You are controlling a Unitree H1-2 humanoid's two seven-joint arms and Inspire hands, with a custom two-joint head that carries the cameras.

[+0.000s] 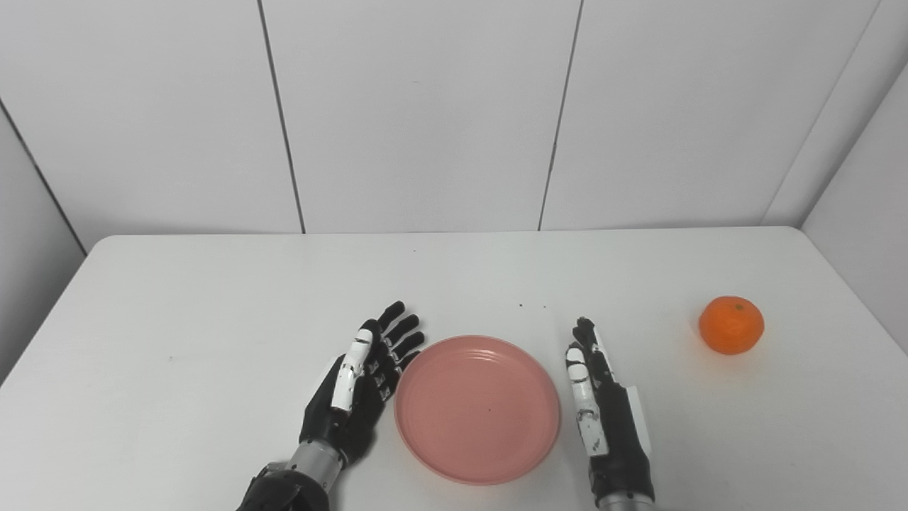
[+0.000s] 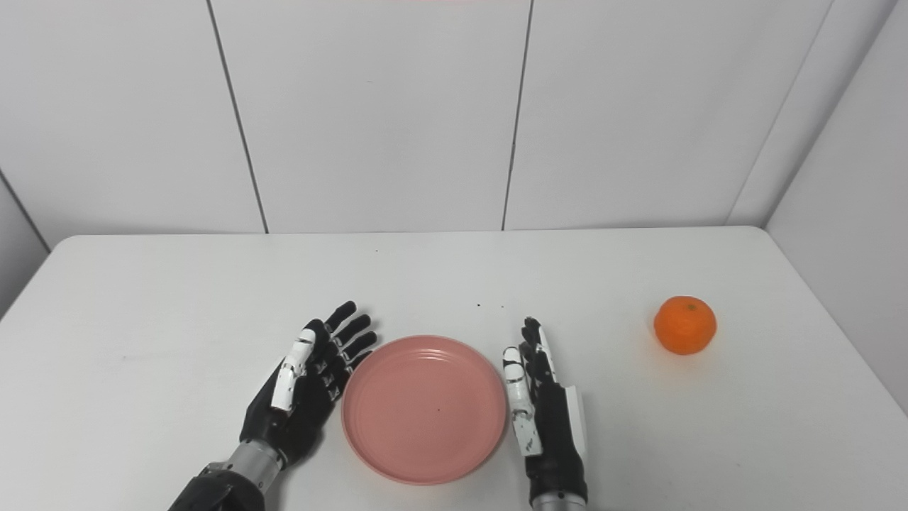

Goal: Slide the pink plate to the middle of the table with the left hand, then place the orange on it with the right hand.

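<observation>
Pink plate (image 1: 477, 410): lower centre of frame, flat on white table (image 1: 213, 298), nothing on it. Orange (image 1: 731, 325): right of frame, well apart from plate. Both forearms cut off by bottom edge. Left hand (image 1: 360, 387): just left of plate rim, fingers spread and extended, holding nothing; contact with rim hard to judge. Right hand (image 1: 603, 404): just right of plate, edge-on, fingers straight and close together, holding nothing. Left eye view shows narrow gap between right hand and rim more clearly.
</observation>
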